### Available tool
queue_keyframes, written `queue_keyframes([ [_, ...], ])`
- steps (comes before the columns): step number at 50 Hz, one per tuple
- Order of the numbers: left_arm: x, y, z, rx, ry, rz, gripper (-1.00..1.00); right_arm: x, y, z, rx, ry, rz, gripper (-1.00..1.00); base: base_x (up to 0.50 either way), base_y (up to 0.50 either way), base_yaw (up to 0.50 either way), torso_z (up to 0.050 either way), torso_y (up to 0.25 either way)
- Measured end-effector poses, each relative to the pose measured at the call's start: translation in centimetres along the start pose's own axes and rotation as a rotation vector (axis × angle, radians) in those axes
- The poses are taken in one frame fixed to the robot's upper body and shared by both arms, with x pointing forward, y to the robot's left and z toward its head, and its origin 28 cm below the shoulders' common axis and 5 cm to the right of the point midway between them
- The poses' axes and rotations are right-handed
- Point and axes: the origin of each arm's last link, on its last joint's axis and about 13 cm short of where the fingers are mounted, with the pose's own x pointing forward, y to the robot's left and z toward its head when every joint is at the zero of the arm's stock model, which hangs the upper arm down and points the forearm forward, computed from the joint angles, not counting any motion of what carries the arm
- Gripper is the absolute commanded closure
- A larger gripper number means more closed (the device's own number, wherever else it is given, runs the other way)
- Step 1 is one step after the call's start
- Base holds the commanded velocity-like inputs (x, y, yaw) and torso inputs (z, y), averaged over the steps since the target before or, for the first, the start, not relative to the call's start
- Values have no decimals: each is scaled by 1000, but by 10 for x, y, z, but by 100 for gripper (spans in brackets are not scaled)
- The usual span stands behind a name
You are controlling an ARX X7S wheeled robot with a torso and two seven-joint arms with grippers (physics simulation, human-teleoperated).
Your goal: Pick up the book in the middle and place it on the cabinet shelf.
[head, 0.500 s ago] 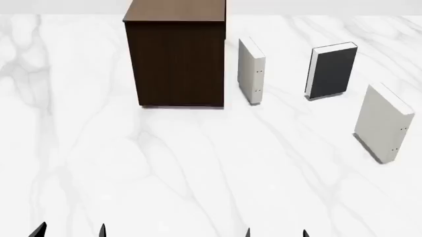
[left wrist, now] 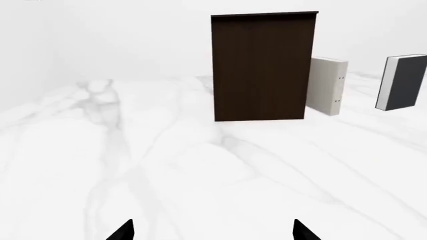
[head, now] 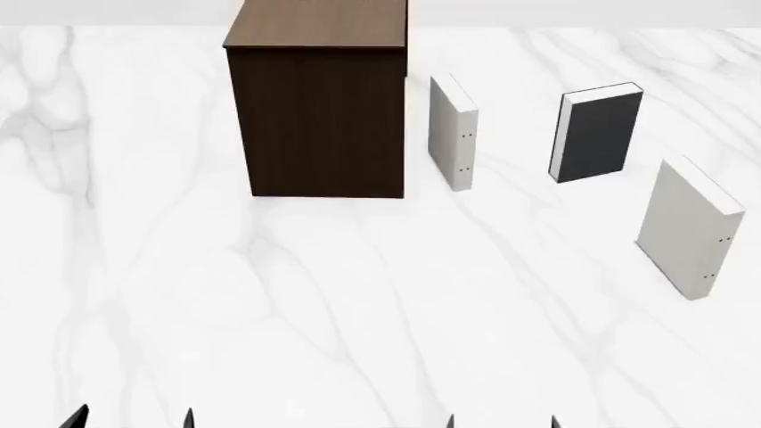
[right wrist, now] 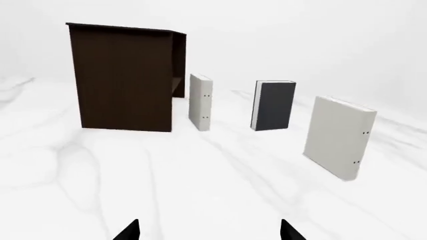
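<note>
Three books stand upright on the bench (head: 356, 312); the grey book (head: 598, 133) is between two pale books, right of the cabinet (head: 319, 125). Left fingers (head: 77, 416) and right fingers (head: 454, 422) spread apart, empty.

White marble floor (head: 356, 303) w/ grey veins (evenly lit), plain white walls (right wrist: 300, 40).

The white marble surface (head: 356, 303) carries a dark brown cabinet (head: 319, 120), a grey book (head: 598, 134) and two pale books (head: 454, 132) (head: 692, 227), all standing upright, apart.
</note>
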Motion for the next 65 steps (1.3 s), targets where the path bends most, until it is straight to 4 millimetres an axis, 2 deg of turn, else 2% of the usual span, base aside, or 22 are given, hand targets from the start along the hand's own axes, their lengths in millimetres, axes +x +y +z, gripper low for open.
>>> queue_keyframes([
  [7,-2,0,3,9,0,4,-100,1,-1,7,38,1,-3,-100,0,0,0,0,0],
  [12,-4,0,10,13,-22,5,-100,1,-3,20,61,-25,-12,-100,0,0,0,0,0],
  [29,-31,-5,78,42,-244,-8,-100,-14,-9,98,122,-226,-14,-100,0,0,0,0,0],
  [37,-44,-6,97,43,-315,-10,-100,-24,-10,125,138,-300,-4,-100,0,0,0,0,0],
  [44,-49,-6,105,42,-344,-9,-100,-30,-11,135,143,-319,-5,-100,0,0,0,0,0],
  [65,-54,-8,111,36,-358,-13,-100,-34,-13,143,169,-314,-9,-100,494,0,0,0,0],
])
